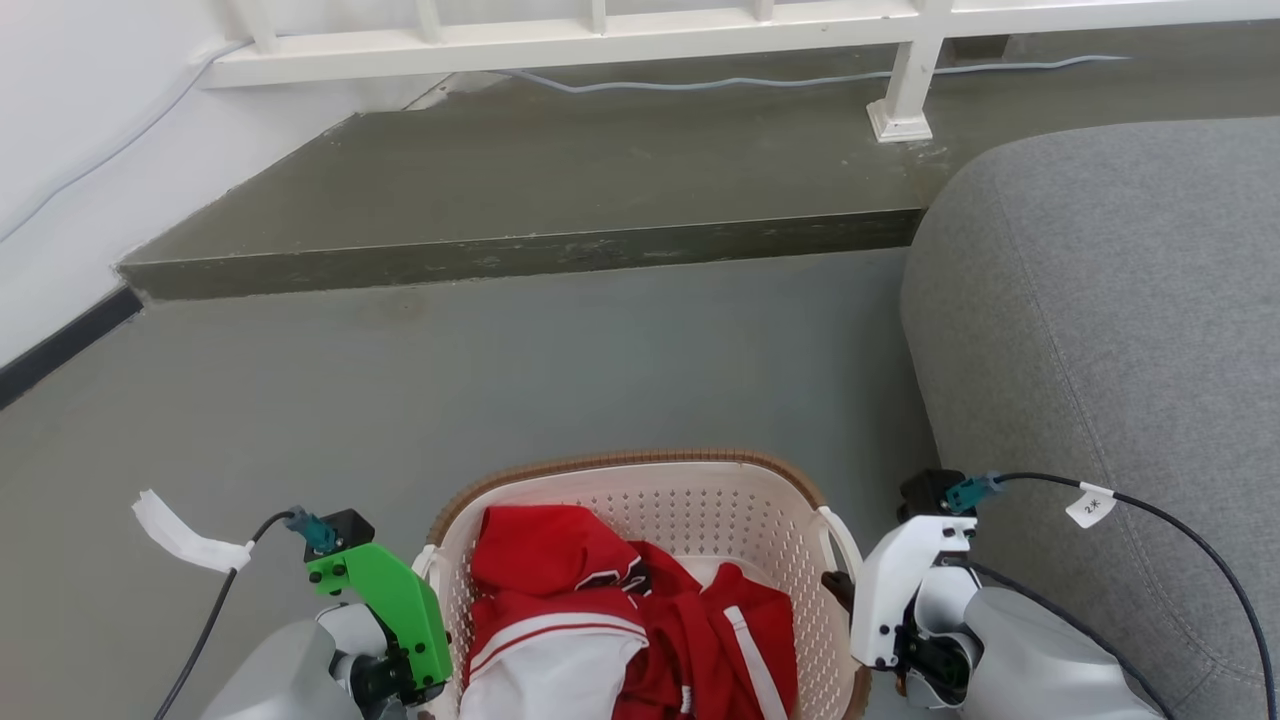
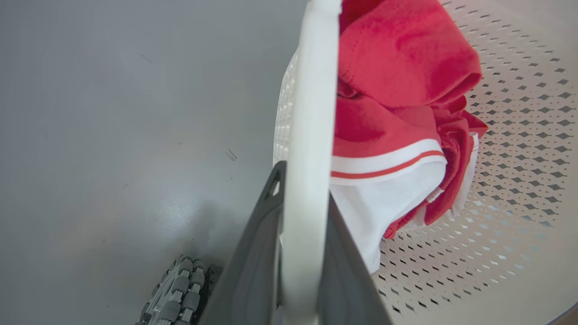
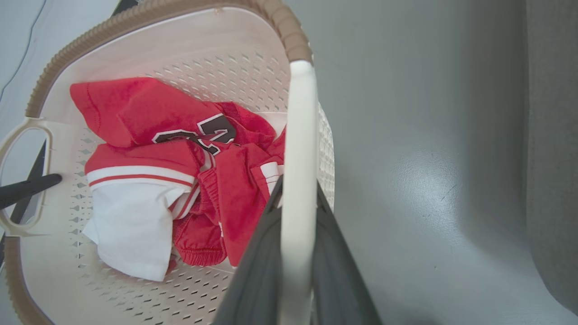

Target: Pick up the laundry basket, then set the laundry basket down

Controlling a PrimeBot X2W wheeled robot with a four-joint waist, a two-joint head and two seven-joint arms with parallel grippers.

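We look down on a grey floor (image 1: pixel 500 380) that spreads across the room. A grey sofa (image 1: pixel 1100 330) bulks along our right side. Ahead of us a low dark step (image 1: pixel 560 180) rises from the floor, and a white railing (image 1: pixel 600 40) stands on it, with a pale cable (image 1: pixel 700 82) trailing along its foot.

The laundry basket (image 1: pixel 690 490) sits close in front of us between our two arms, just left of the sofa. It is cream and perforated, with a brown woven-look rim. We cannot tell whether its base rests on the floor or hangs above it. Inside it lie crumpled red-and-white clothes (image 1: pixel 620 610), bunched toward our side, so the far wall of the basket stays bare.

Our left hand (image 2: pixel 302 194) is clenched on the left handle (image 2: pixel 311 113), one dark finger on the outer face of the white bar and one on the inner. Our right hand (image 3: pixel 297 194) grips the right handle (image 3: pixel 298 135) the same way, its fingers pressed to either side.
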